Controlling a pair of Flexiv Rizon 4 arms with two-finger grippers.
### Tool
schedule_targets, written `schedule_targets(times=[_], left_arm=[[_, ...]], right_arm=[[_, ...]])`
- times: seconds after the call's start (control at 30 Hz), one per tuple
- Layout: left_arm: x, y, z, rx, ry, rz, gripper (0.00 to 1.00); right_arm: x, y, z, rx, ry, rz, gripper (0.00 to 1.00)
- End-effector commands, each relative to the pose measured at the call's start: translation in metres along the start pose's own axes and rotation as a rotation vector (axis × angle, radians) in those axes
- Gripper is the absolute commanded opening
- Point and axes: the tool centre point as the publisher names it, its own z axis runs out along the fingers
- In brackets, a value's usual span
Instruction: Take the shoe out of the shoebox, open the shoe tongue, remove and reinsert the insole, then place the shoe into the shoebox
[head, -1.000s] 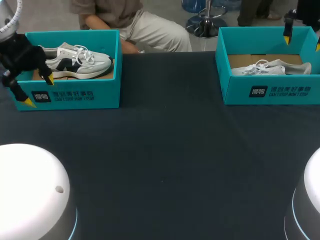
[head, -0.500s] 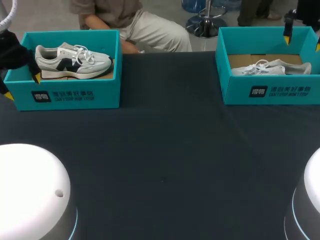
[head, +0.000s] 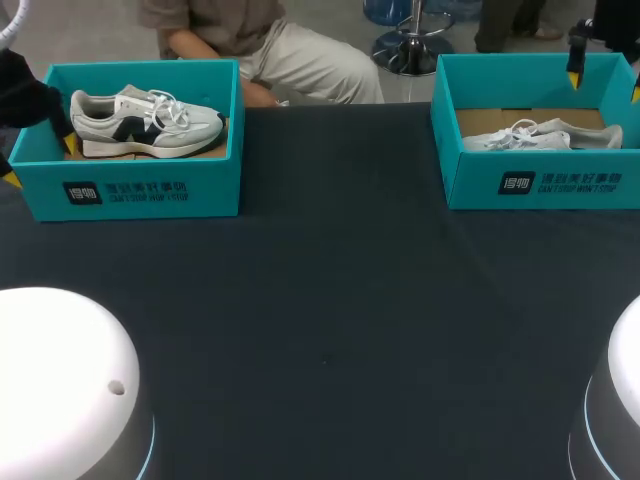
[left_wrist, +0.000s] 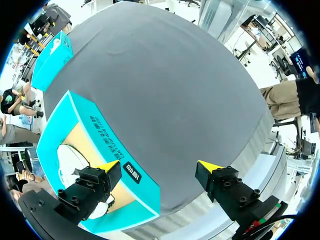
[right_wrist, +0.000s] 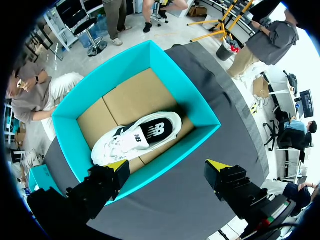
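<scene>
The left gripper (left_wrist: 157, 167) had its jaws spread wide and held nothing. One yellow tip hung over the inside of the left shoebox (left_wrist: 102, 148), close to the heel end of the grey and white shoe (left_wrist: 67, 161), and the other hung outside the box, over the edge of the table (left_wrist: 165, 80). The near wall of the box lay under the gap between them. In the head view this gripper (head: 38, 160) sat at the outer end of the box (head: 140, 190). The shoe (head: 150, 120) stood upright on the cardboard floor, its toe towards the middle of the table (head: 330, 320).

The right gripper (right_wrist: 167, 165) also had its jaws wide apart with nothing between them, above the near wall of the right shoebox (right_wrist: 150, 65). A white shoe (right_wrist: 137, 137) stood upright on the cardboard floor, ahead of the fingers and untouched. From the head view that gripper (head: 606, 83) hung over the far outer corner of its box (head: 540, 185), with the shoe (head: 545, 135) inside.

Both boxes stood at the far side of the table, well apart from each other
</scene>
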Motion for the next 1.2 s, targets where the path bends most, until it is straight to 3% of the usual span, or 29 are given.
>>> schedule_targets(times=[0.03,0.33,0.43,0.57,0.9,1.03,1.2], left_arm=[[0.001,-0.001,0.0,-0.004,-0.001,0.0,1.0],[-0.002,0.0,-0.001,-0.023,0.001,0.05,1.0],[-0.009,0.015,-0.007,-0.072,-0.018,0.128,1.0],[-0.016,0.04,-0.013,-0.032,-0.003,0.242,1.0],[-0.029,0.092,-0.023,-0.118,-0.053,0.457,1.0],[-0.036,0.104,-0.017,-0.173,-0.06,0.554,1.0],[-0.046,0.115,-0.004,-0.144,-0.047,0.696,1.0]], right_arm=[[0.0,0.0,0.0,-0.001,0.002,0.0,1.0],[0.0,0.0,0.0,-0.001,0.002,0.0,1.0],[0.0,0.0,0.0,-0.001,0.002,0.0,1.0],[0.0,0.0,0.0,-0.001,0.002,0.0,1.0],[0.0,0.0,0.0,-0.001,0.002,0.0,1.0],[0.0,0.0,0.0,-0.001,0.002,0.0,1.0],[0.0,0.0,0.0,-0.001,0.002,0.0,1.0]])
